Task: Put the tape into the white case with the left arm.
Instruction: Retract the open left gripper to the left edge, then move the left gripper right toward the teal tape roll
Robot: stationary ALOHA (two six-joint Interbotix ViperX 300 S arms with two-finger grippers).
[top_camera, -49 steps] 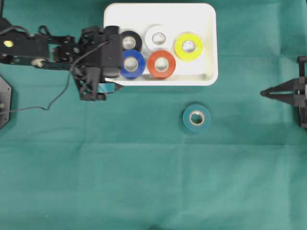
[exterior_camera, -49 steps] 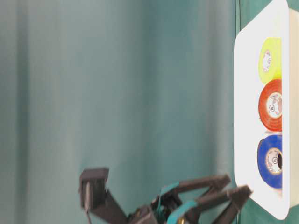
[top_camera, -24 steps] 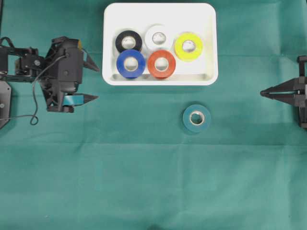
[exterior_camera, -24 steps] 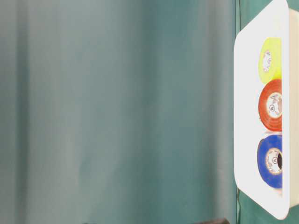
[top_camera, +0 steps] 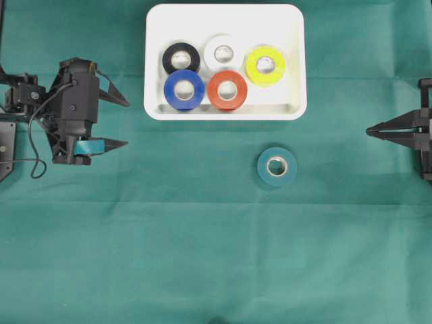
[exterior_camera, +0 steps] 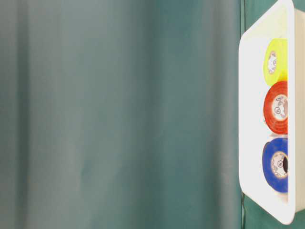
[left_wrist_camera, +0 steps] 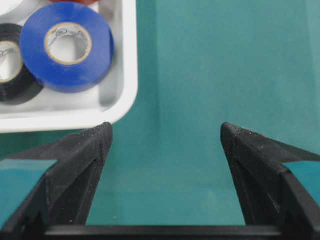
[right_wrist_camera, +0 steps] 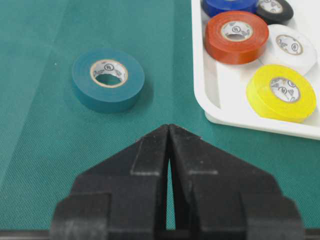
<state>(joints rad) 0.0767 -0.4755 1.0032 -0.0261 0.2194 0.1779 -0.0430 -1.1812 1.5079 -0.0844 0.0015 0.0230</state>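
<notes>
The white case [top_camera: 290, 40] sits at the top middle of the green cloth with several tape rolls in it: black [top_camera: 169, 54], white [top_camera: 233, 46], yellow [top_camera: 253, 74], blue [top_camera: 169, 94] and red [top_camera: 210, 94]. A teal tape roll [top_camera: 277, 179] lies flat on the cloth below the case's right end. My left gripper [top_camera: 127, 124] hangs left of the case, open and empty. In the left wrist view, bare cloth shows between the fingers of the gripper [left_wrist_camera: 166, 131], with the blue roll [left_wrist_camera: 35, 65] and the case corner [left_wrist_camera: 125, 60] ahead. My right gripper [top_camera: 370, 131] is shut at the right edge.
The right wrist view shows the teal roll [right_wrist_camera: 107, 95] ahead left of the shut gripper [right_wrist_camera: 169, 127] and the case [right_wrist_camera: 197, 75] ahead right. The table-level view shows only the case rim [exterior_camera: 248, 95] with yellow [exterior_camera: 281, 52], red [exterior_camera: 270, 119] and blue [exterior_camera: 269, 152] rolls.
The left arm has drawn back to the left, away from the case's left end, with its jaws open and empty. It has left the table-level view. The rolls have not moved.
</notes>
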